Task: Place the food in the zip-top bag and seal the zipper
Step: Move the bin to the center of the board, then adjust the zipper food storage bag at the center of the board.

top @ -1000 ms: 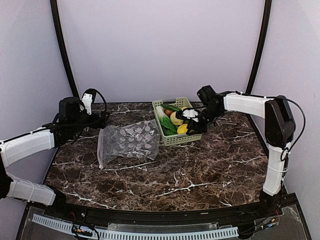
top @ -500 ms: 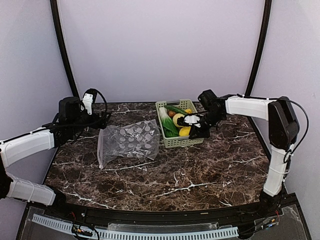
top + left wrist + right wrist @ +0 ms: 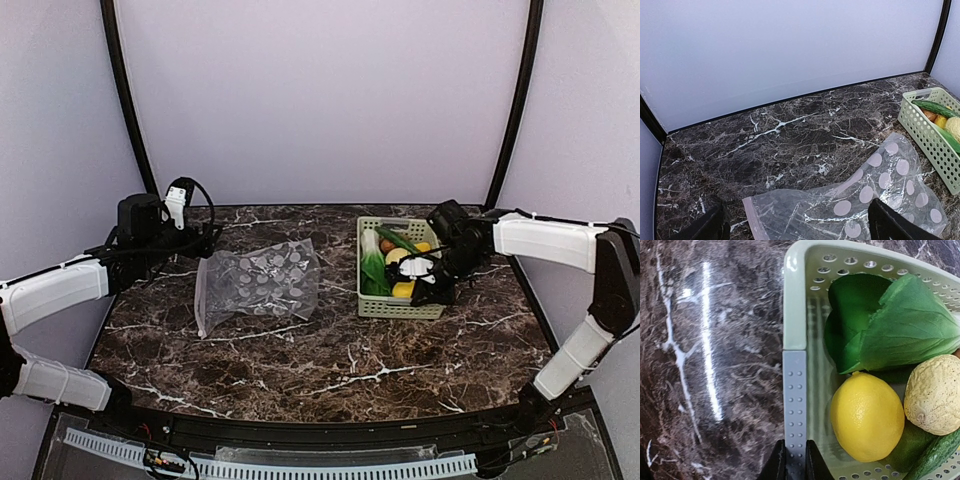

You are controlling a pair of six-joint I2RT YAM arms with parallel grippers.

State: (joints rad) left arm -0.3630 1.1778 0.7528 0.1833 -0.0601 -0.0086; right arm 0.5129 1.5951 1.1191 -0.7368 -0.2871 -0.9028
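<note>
Right claw [image 3: 425, 281] pinched on the near-left wall of the light green slotted basket [image 3: 400, 309]. In the wrist view the grey dotted pad [image 3: 794, 405] lies flat against the rim.

Left claw [image 3: 205, 238] spread wide, holding nothing, at the far-left side of the counter [image 3: 330, 350]. Its two dark fingers [image 3: 705, 227] are well above the counter, near the far-left corner of the zip-top bag [image 3: 865, 195].

Counter: dark brown marble with white veins, glossy, with glare streaks. Plain pale lilac walls [image 3: 320, 100] on three sides, with a black curved pole [image 3: 125, 100] in each back corner.

Bag: clear, crumpled and floppy, with pale round dots. It lies flat left of centre, well apart from the basket. The zipper [image 3: 751, 220] is a faint pinkish strip along the bag's left edge. Cannot tell whether it is pressed closed.

Food, all in the basket, right of centre:
- leafy bok choy [image 3: 890, 325] at the left end
- lemon [image 3: 867, 416] just beside it
- tan bumpy lump [image 3: 935, 395] touching the lemon
- long green vegetable [image 3: 935, 106] across the far end
- orange fruit [image 3: 931, 115] under the long green vegetable
</note>
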